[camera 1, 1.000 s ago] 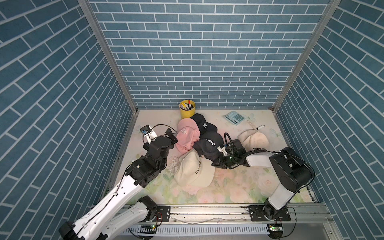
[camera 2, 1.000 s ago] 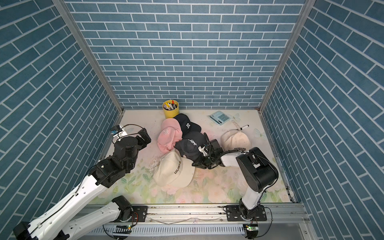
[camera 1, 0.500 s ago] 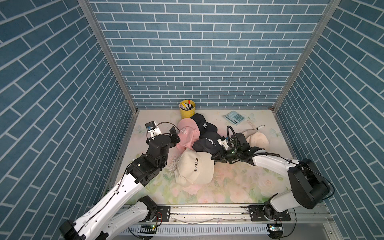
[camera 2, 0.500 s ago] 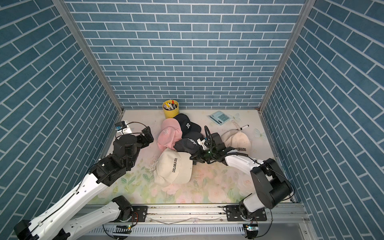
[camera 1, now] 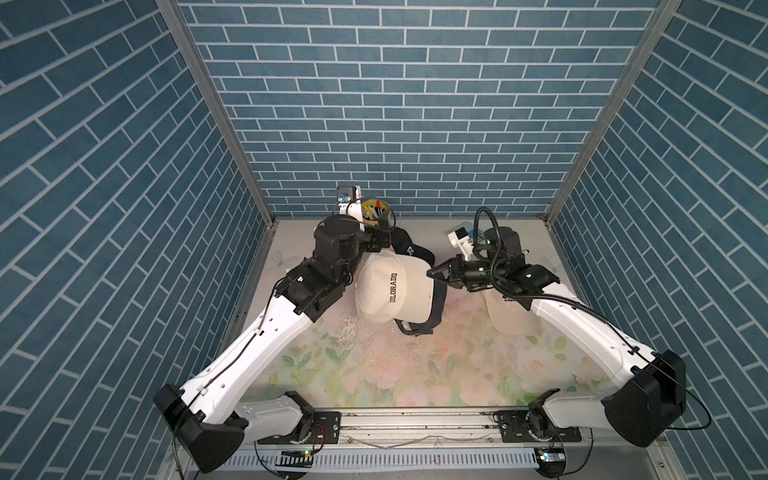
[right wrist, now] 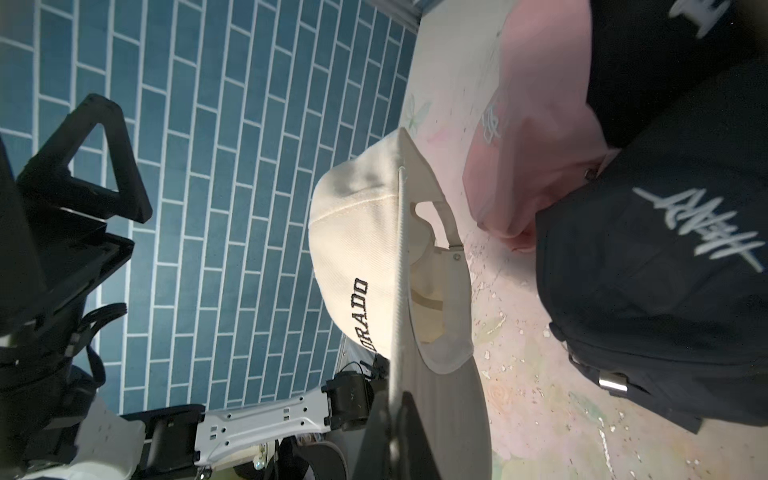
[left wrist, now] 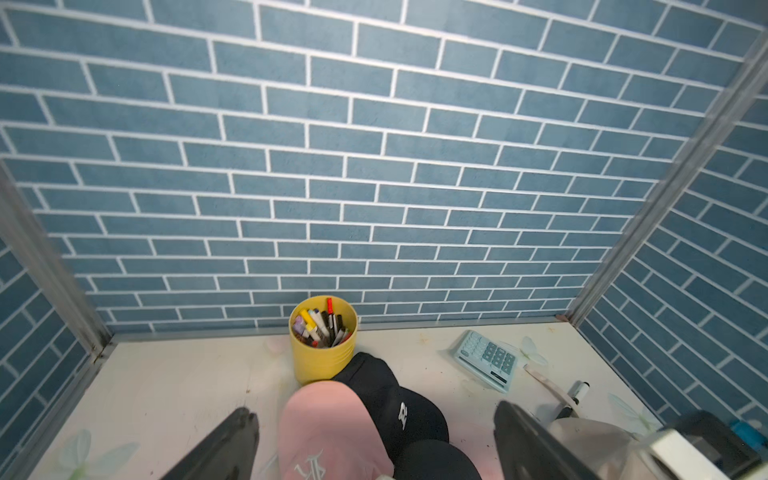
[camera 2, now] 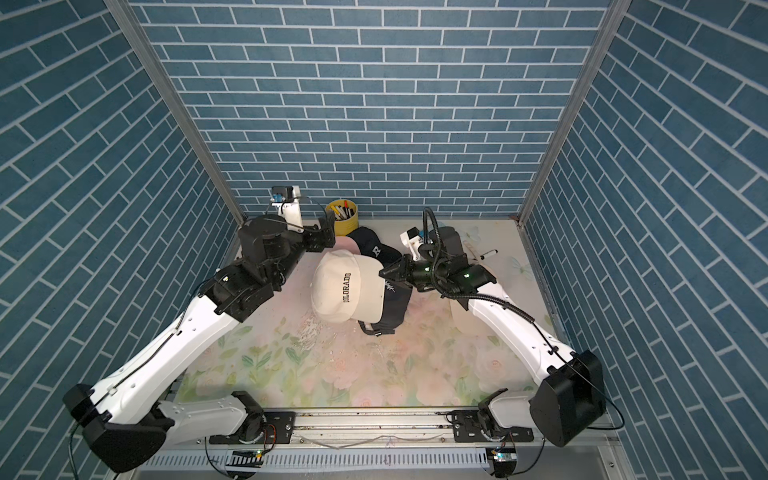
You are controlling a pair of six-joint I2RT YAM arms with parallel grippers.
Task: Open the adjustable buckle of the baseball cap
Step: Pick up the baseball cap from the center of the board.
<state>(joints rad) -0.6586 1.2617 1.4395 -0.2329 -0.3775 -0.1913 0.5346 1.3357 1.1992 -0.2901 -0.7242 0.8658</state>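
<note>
In both top views the pink cap (camera 2: 344,244) is almost wholly covered by the cream cap (camera 1: 390,286) and the left arm (camera 1: 291,316); only a sliver shows. A second cream cap (camera 1: 509,318), right of centre, lies half under the right arm (camera 1: 561,316). The cream cap's buckle (right wrist: 456,248) shows only in the right wrist view, too small to tell open from closed. There the brim (right wrist: 446,415) hides the first letters of the lettering (right wrist: 360,316), and the right hand (right wrist: 397,401) is dark, blurred and cut off. In the left wrist view the fingers (left wrist: 224,444) of the left hand (left wrist: 374,409) run off the frame.
</note>
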